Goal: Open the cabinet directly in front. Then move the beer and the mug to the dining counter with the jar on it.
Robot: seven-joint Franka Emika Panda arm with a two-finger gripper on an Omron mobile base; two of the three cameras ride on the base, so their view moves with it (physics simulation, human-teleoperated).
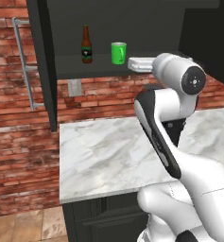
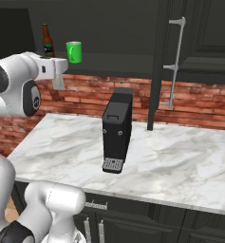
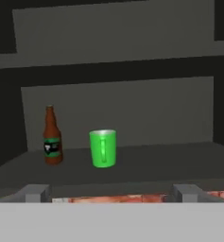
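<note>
Up at shelf height, arm's jaws wide apart, facing beer (image 3: 52,137) and mug (image 3: 103,148).

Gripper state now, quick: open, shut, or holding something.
Gripper: open and empty, facing the shelf with the beer and the mug, touching neither.

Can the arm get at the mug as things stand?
Probably yes. The cabinet doors are swung open, the mug stands upright near the shelf's front edge, apart from the beer, and the gripper, jaws open, faces it with nothing between.
</note>
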